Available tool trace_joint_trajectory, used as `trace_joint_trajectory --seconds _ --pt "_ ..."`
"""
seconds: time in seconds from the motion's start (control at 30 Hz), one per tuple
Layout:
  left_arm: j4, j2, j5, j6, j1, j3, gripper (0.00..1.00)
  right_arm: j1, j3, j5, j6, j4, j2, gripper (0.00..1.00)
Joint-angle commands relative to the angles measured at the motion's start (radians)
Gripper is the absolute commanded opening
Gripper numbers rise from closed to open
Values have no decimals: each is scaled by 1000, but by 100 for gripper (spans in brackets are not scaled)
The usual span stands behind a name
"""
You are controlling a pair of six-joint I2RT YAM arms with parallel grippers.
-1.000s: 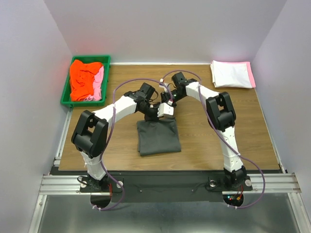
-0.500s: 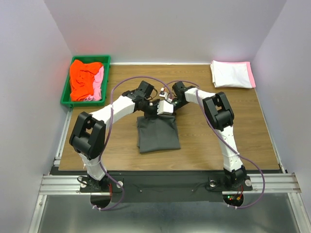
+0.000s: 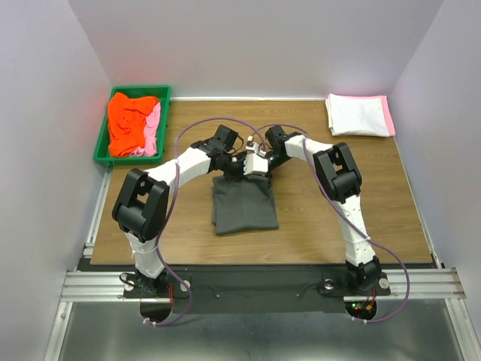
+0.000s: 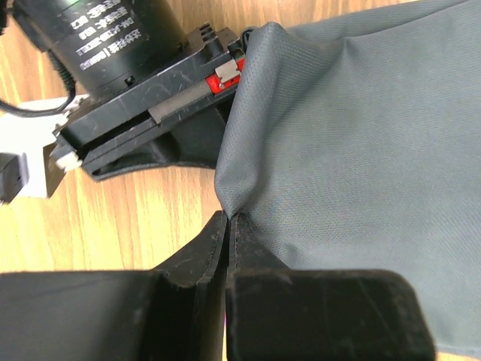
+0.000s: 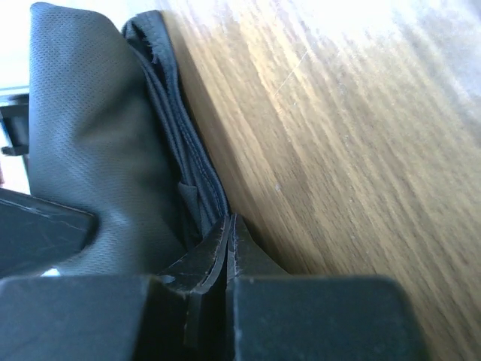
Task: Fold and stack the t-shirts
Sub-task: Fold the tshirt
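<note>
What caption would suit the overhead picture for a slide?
Left gripper and right gripper pinch the far edge of a dark grey t-shirt on the table.

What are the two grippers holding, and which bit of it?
Both pinch the dark grey t-shirt by its far edge: left gripper and right gripper close together near the middle.

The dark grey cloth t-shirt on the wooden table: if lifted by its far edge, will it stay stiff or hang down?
Probably floppy: the dark grey cloth t-shirt puckers where the left gripper pinches it. Likely light, as thin layers show beside the right gripper. It may unfold when raised.
</note>
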State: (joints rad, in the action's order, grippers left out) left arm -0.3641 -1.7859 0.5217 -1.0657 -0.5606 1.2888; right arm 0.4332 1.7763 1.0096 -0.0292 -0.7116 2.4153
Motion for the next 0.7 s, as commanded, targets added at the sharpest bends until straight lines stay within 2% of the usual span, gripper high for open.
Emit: trace_joint_trajectory --seconds 0.0,0.03,0.17,0.27,0.37,0.4,0.47,0.57,0.67 --pt "48 13 15 -14 4 4 18 -27 90 -190 -25 8 -7 4" --pt "48 16 18 -19 4 3 21 -36 113 -209 -20 8 -5 6" --pt "42 43 23 -30 2 7 38 -73 196 -333 -46 6 -33 35" --pt "30 57 6 13 17 49 45 -79 218 -403 -70 6 -67 45" --pt "11 72 12 65 57 111 45 -102 213 -433 -77 6 -100 46" --pt "4 78 39 132 101 133 45 -111 198 -428 -77 4 -129 46" --pt "-77 77 92 189 142 182 45 -137 167 -416 -80 1 -171 45" --pt "-185 80 210 306 205 219 43 -154 70 -335 -87 -8 -267 41" --pt "-191 117 331 449 232 133 43 -152 -41 -165 -57 -12 -361 39"
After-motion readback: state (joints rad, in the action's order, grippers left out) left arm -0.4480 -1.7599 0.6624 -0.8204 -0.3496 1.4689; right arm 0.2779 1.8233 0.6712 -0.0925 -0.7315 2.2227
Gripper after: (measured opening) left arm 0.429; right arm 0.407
